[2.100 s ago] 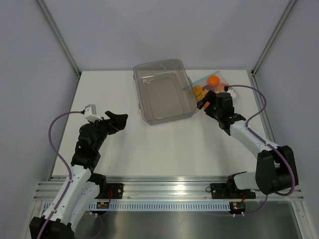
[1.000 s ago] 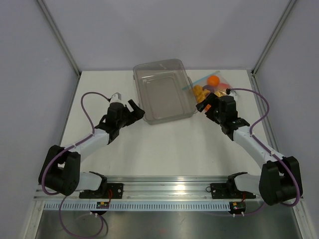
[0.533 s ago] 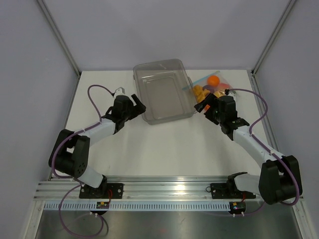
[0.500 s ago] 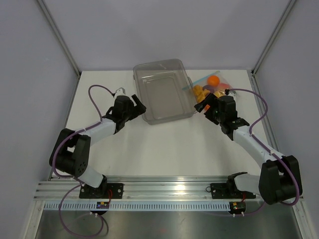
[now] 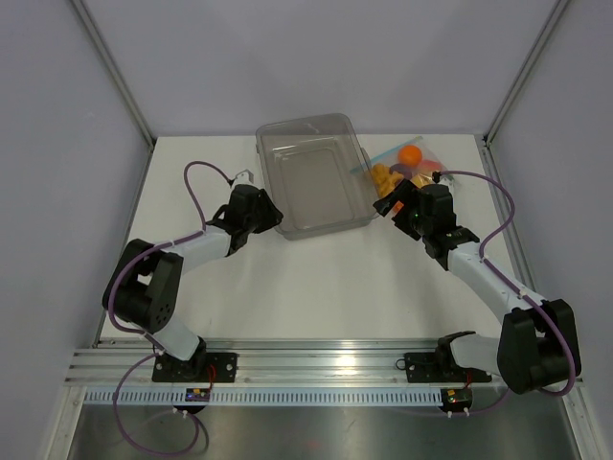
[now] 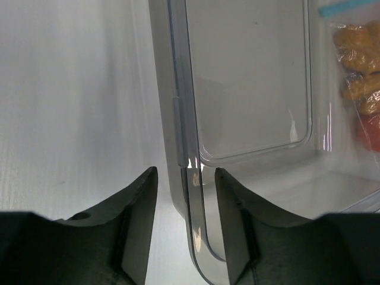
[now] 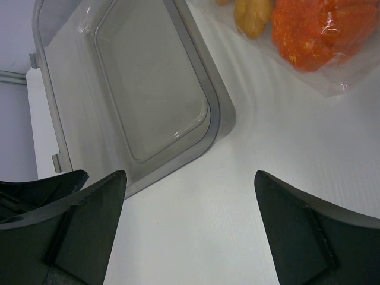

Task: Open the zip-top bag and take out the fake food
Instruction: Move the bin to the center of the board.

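Observation:
The zip-top bag lies at the back right, beside the clear tub's right side, its light-blue zip strip toward the tub. Fake food shows inside it: an orange ball, yellow pieces and an orange-red piece. My right gripper hovers open just in front of the bag, nothing between its fingers. My left gripper is at the tub's near left corner. Its jaws straddle the tub's rim, narrowed, with a gap still showing on the left side.
The rigid clear tub stands empty at the back centre, its rim running away from my left fingers and its near right corner close to my right gripper. Metal posts frame the back corners.
My left arm has stretched forward and right to the tub's near left corner, and its jaws have narrowed around the rim. The right arm and the bag have not moved.

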Robot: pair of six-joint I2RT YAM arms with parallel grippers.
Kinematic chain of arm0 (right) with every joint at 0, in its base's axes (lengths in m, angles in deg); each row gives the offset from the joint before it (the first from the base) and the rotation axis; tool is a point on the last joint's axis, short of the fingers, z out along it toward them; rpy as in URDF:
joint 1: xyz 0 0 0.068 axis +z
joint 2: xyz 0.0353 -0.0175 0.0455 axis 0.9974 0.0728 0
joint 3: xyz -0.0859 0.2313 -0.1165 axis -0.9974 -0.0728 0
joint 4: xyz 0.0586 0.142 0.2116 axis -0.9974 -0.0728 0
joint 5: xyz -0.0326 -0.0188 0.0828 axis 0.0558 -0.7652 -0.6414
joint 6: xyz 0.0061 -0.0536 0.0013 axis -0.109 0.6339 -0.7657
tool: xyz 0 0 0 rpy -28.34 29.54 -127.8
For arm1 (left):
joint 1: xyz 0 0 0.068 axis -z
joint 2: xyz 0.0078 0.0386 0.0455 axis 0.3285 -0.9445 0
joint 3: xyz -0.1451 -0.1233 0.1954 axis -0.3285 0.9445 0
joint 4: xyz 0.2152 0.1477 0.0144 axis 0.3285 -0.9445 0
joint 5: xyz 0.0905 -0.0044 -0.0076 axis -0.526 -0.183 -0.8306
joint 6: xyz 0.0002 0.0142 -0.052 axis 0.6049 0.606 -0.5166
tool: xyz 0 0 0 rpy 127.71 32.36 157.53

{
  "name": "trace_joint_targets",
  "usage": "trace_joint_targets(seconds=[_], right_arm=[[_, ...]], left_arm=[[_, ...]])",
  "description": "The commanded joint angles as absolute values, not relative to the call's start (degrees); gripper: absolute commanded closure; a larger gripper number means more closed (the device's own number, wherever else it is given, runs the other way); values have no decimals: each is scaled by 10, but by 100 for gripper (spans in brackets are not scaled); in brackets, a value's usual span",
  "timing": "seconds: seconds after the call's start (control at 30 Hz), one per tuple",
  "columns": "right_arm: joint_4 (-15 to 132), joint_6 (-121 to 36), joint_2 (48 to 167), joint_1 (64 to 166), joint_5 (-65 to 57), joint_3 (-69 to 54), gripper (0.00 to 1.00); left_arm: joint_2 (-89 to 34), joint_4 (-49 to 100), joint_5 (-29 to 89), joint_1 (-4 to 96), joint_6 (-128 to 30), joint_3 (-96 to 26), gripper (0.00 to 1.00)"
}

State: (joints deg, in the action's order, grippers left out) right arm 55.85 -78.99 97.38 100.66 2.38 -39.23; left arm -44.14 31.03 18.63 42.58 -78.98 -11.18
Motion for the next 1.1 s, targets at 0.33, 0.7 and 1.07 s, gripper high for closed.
trace_joint_targets(seconds=[0.33, 0.7, 1.07], right_arm=[[567, -792, 966, 1004, 12, -390, 3], [565, -789, 966, 1004, 17, -389, 3], [560, -786, 962, 1004, 22, -390, 3]], left_arm=[[-400, 319, 133, 426, -774, -124, 99], [-329, 288, 70, 400, -797, -80, 100], [-288, 281, 124, 268, -830, -25, 100]])
